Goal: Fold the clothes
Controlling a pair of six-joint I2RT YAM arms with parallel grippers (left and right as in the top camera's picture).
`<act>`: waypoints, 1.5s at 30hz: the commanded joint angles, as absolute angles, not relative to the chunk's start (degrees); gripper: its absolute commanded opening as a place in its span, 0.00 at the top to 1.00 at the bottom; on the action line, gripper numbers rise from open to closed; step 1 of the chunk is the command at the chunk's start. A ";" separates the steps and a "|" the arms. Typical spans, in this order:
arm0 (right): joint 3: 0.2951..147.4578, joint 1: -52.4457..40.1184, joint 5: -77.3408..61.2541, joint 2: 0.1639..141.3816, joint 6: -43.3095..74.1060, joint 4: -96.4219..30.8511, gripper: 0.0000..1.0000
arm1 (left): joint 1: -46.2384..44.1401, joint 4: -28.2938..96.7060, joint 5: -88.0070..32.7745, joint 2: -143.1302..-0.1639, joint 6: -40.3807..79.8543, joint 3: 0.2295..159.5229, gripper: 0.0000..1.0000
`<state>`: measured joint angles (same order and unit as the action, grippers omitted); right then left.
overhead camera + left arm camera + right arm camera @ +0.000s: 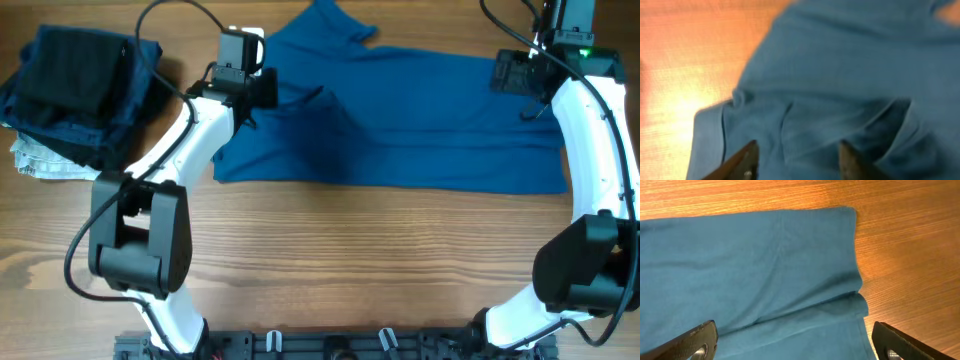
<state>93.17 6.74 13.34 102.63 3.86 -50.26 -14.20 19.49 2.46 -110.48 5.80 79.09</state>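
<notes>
Jaws of left gripper [797, 167] stand apart w/ nothing pinched btwn them, tips low over rumpled blue fabric. Overhead view puts this gripper at the far-left corner of the T-shirt [420, 130]. Right gripper [797, 345] also spread wide, fingers [692, 342] well apart, nothing held; it hangs above the shirt's far-right corner, where a folded edge of cloth meets bare wood. Shirt itself lies flat as a long band running left to right across the far half of the table [350, 260], approx. folded lengthwise, one sleeve poking out at the far edge, creases near its left end. Far left, apart from the shirt, sits a pile of dark garments [80, 80] w/ a whitish patterned cloth [40, 160] showing at its near-left side
</notes>
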 commanded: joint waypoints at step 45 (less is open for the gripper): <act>93.36 6.61 12.86 102.74 4.51 -50.19 0.00 | -37.39 10.96 -6.17 -121.95 12.71 78.87 0.87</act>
<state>93.17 6.74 13.32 102.63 3.86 -50.22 -37.12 11.97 -5.52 -121.19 11.75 79.07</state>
